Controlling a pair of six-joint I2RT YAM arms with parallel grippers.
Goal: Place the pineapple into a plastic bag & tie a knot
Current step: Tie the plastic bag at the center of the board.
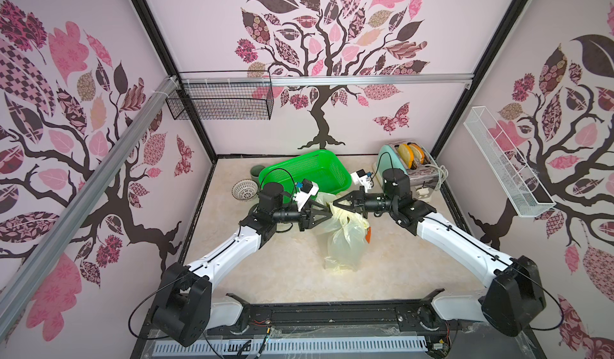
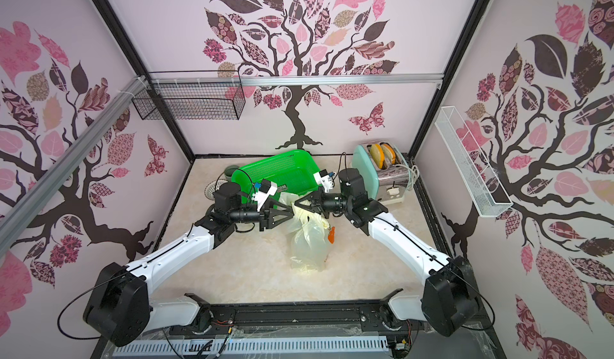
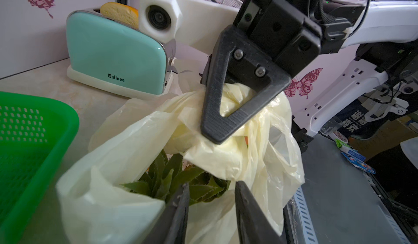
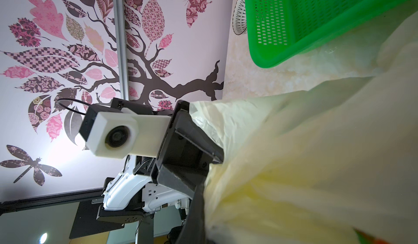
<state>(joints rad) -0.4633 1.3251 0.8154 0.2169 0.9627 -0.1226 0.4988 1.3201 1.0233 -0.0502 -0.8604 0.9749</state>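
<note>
Large translucent pale-yellow thin plastic bag [image 1: 345, 241] sat mid-way across the beige marbled tabletop [image 1: 265, 267], just in front of the green perforated plastic basket [image 1: 299, 164]. Its lower end lay flat on the surface and its top was pulled up between the two arms. Green spiky crown of the pineapple [image 3: 172, 175] was inside the bag, showing through the open mouth in the left wrist view; fruit body not visible. Right gripper [image 3: 212, 139] was closed, with a bunched wad of bag film pinched at its tip, and film filled most of the right wrist view [image 4: 316, 163]. Left gripper [image 3: 211, 186] was at the bag mouth, jaws apart with a clear gap; leaf tips and film showed through it, and I couldn't tell if either finger touched the film. In both top views the two tips nearly met above the bag's top. Mint-green toaster with chrome sides [image 1: 387, 161] was at the back right, well apart from the bag.
</note>
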